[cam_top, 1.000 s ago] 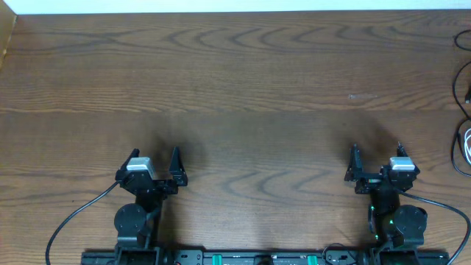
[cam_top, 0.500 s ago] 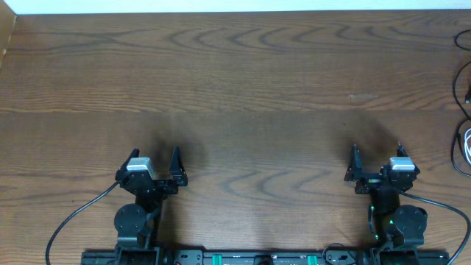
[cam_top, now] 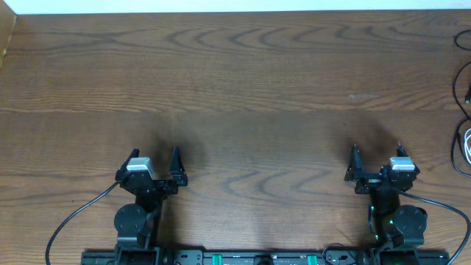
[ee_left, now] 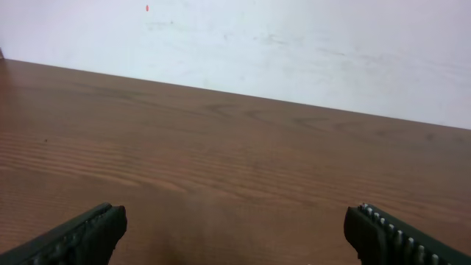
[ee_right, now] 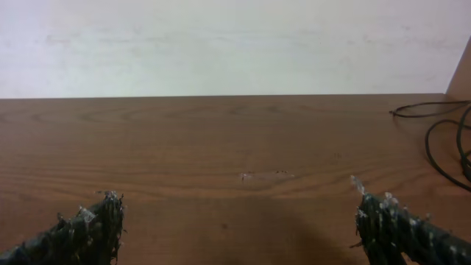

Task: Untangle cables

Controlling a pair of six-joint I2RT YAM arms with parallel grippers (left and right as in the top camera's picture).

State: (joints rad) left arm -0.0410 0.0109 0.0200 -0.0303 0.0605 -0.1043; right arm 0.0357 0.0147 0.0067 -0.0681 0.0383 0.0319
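Rightward, cables [cam_top: 466, 147] near table [cam_top: 235, 88] edge.

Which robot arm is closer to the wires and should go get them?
Probably the right one. The cables lie at the table's right edge, nearest the open right end effector, whose wrist camera sees them. The open left end effector sits far across the table.

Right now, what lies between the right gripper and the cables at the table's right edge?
Only bare wooden table, as the overhead view shows; the right gripper and the cables lie well apart.
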